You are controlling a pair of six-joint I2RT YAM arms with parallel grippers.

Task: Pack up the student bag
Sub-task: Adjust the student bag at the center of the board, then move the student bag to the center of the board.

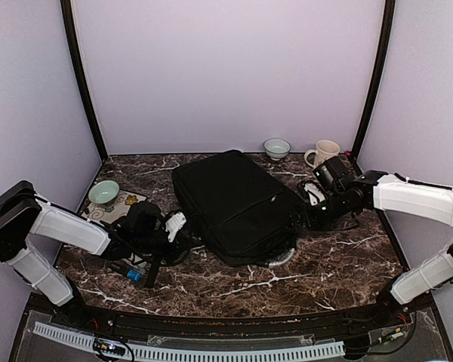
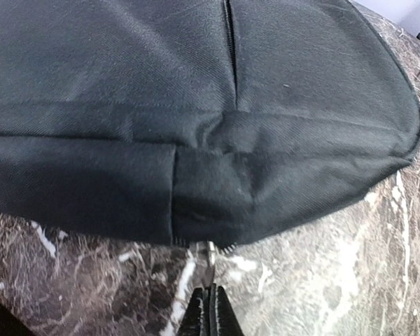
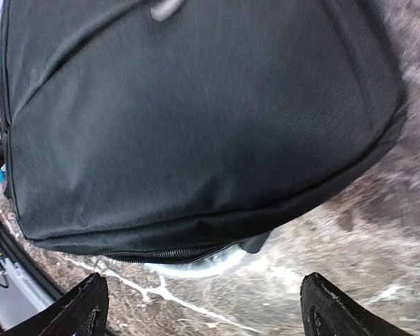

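Student bag (image 1: 234, 204) flat at centre frame from the top, left gripper (image 1: 174, 225) at its lower-left corner, right gripper (image 1: 308, 213) by the right edge. Left wrist: pressed together just under the zipper (image 2: 226, 246) hem, can't tell if pinching the pull or not; hidden from the top. Right wrist: spread wide, holding nothing. Could just drag the unpinned bag on a tug.

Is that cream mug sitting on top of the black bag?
No, the cream mug stands on the table by the back wall, apart from the black bag.
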